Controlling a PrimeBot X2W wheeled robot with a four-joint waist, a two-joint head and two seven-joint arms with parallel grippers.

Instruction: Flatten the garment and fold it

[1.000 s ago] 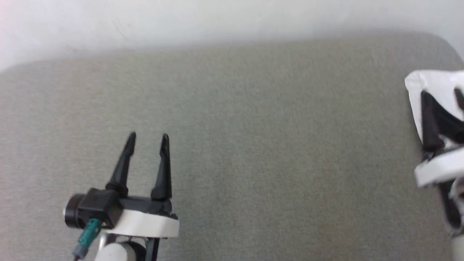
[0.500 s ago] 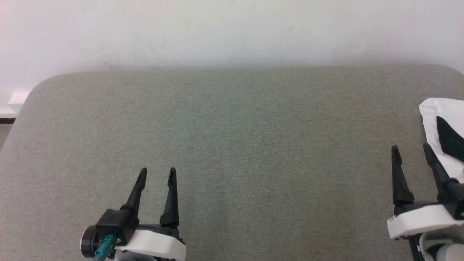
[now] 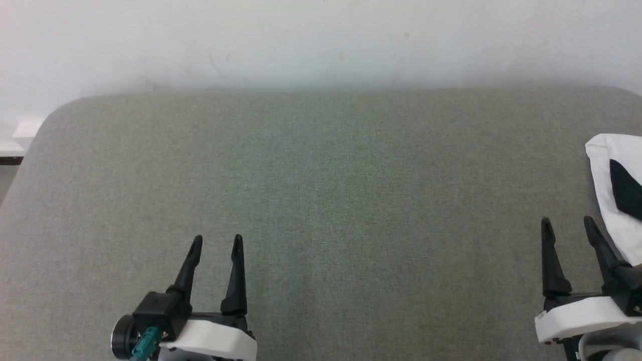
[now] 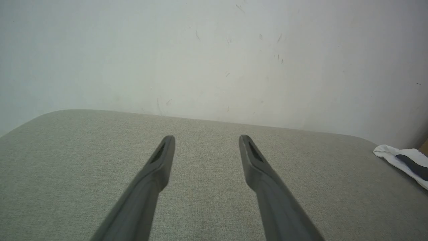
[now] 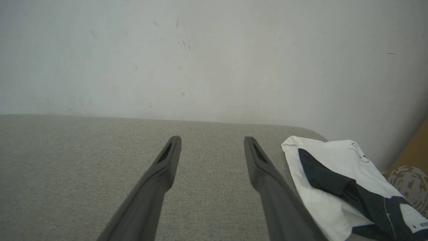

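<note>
left fingers (image 3: 235, 273) and right fingers (image 3: 551, 260) stand apart and grip nothing. the garment (image 3: 600, 173) lies in a compact bundle at the right edge of the bench (image 3: 321, 190), just beside the outer right finger, with a black sleeve across white cloth. this placement probably keeps the bench centre free for spreading; fold quality cannot be judged. both arms hold a level, parked pose low over the near side, tips toward the wall (image 3: 321, 45), neither reaching.

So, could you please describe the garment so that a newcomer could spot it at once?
Start at the wide grey padded table against the white wall. At its right edge, beside the right gripper, lies the garment: bunched white cloth crossed by a black sleeve.
</note>
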